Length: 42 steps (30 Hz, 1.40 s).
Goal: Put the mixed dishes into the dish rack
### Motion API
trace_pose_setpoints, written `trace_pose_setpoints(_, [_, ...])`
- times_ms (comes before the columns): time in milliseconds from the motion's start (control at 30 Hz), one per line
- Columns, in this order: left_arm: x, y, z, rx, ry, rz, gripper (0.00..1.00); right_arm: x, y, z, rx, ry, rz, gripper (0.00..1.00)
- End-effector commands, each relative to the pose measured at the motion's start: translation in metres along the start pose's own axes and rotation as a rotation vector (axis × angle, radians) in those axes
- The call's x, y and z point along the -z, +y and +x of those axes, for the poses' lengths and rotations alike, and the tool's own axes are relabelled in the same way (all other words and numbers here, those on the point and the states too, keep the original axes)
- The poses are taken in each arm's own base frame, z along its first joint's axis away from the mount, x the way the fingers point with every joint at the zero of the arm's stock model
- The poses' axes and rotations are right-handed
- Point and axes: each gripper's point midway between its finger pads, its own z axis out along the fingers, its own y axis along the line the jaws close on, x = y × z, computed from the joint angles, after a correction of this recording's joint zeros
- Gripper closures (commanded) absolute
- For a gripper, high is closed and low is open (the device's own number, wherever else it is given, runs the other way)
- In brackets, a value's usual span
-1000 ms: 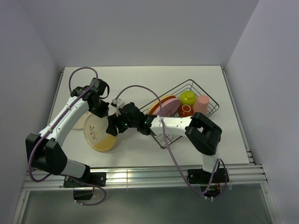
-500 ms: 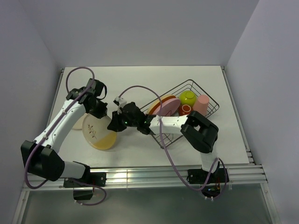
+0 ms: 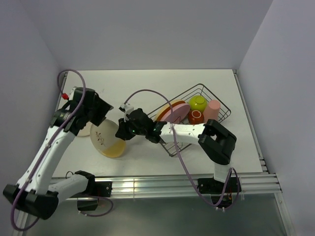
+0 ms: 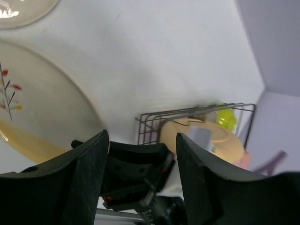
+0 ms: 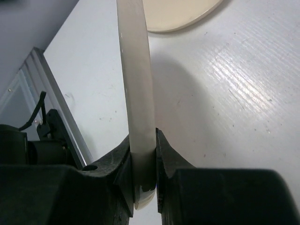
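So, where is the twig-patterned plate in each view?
Top external: the twig-patterned plate is left of centre.
Left wrist: the plate fills the left side.
Right wrist: its rim is edge-on at centre, in the right gripper.
Shared landmark: the cream plate beside it.

Tilted twig-patterned plate (image 3: 106, 140) near part-filled rack (image 3: 222, 116)

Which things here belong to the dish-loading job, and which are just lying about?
Job: twig-patterned plate, clamped in the right gripper; cream plate; dish rack holding orange plate, pink plate, lime-green bowl, salmon cup, dark red-brown mug.
Not the job: purple cables; aluminium rail at the table's near edge.
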Motion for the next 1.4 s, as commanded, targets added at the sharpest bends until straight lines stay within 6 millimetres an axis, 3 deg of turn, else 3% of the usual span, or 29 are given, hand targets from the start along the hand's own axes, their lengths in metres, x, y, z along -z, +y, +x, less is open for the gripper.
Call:
trace_pose_setpoints(0, [0.038,-0.031,-0.023,-0.115,-0.106,0.205,0.35,0.019,0.002,-0.01,0.096,-0.013,0.041,1.0])
trace_pose_setpoints(100, [0.07,-0.052,-0.033,-0.234,-0.169,0.36,0.3,0.025,0.009,-0.009,0.112,-0.013,0.006,1.0])
trace_pose_setpoints(200, [0.114,-0.063,-0.045,-0.285,-0.28,0.531,0.22,0.03,0.018,-0.008,0.112,-0.015,-0.047,1.0])
trace_pose_setpoints(233, [0.12,-0.064,-0.046,-0.298,-0.295,0.551,0.22,0.032,0.021,-0.009,0.115,-0.016,-0.062,1.0])
trace_pose_setpoints(333, [0.129,-0.065,-0.045,-0.371,-0.317,0.594,0.21,0.04,0.031,-0.012,0.123,-0.022,-0.101,1.0])
trace_pose_setpoints(600, [0.127,-0.066,-0.025,-0.511,-0.285,0.692,0.2,0.098,0.057,-0.051,0.147,-0.136,-0.141,1.0])
trace_pose_setpoints(833, [0.128,-0.075,0.005,-0.628,-0.204,0.851,0.2,0.169,0.082,-0.075,0.15,-0.224,-0.215,1.0])
trace_pose_setpoints(867, [0.138,-0.079,0.016,-0.674,-0.173,0.932,0.2,0.176,0.083,-0.073,0.136,-0.219,-0.227,1.0])
trace_pose_setpoints(967, [0.144,-0.078,0.036,-0.736,-0.117,1.033,0.2,0.199,0.081,-0.077,0.13,-0.232,-0.209,1.0])
trace_pose_setpoints(1000, [0.158,-0.078,0.048,-0.781,-0.077,1.126,0.2,0.204,0.077,-0.074,0.125,-0.221,-0.195,1.0])
trace_pose_setpoints(1100, [0.169,-0.07,0.071,-0.856,0.008,1.237,0.21,0.234,0.077,-0.072,0.106,-0.232,-0.217,1.0])
trace_pose_setpoints(1367, [0.202,-0.052,0.103,-0.978,0.154,1.463,0.2,0.284,0.061,-0.062,0.071,-0.253,-0.243,1.0])
